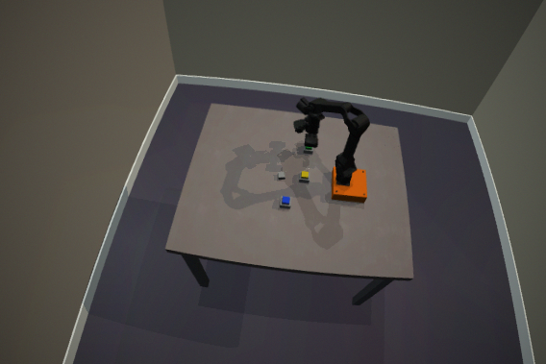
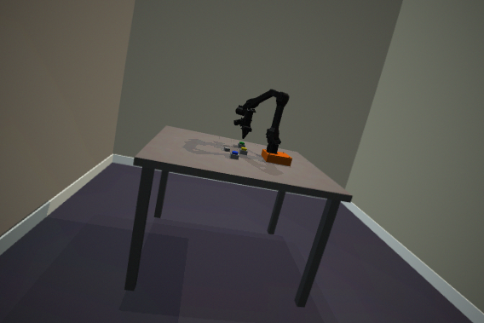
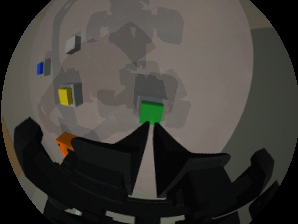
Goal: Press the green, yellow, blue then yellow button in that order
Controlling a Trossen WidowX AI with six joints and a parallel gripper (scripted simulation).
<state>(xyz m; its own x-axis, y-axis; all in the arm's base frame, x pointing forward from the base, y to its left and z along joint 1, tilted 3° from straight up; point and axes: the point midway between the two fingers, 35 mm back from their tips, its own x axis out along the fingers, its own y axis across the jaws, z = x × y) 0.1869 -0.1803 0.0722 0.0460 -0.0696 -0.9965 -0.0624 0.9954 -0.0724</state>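
Observation:
My gripper [image 2: 244, 137] [image 3: 151, 125] is shut and empty, pointing down a little above the green button. The green button [image 1: 309, 148] [image 2: 241, 143] [image 3: 151, 112] sits on a grey base, partly hidden by the gripper in the top view; its cap stands raised. The yellow button [image 1: 305, 175] [image 2: 244, 148] [image 3: 65, 96] is on its grey base nearer the front. The blue button [image 1: 285, 200] [image 2: 234, 152] [image 3: 40, 68] is farthest from the gripper, also on a grey base. The fingers touch none of the yellow and blue buttons.
A small grey block [image 1: 281, 176] [image 2: 227, 149] [image 3: 73, 44] lies to the left of the yellow button. The arm's orange base [image 1: 349, 190] [image 2: 277, 158] [image 3: 64, 143] stands on the table [image 1: 375, 243] [image 2: 311, 175] to the right of the buttons. The arm's shadow falls across the table.

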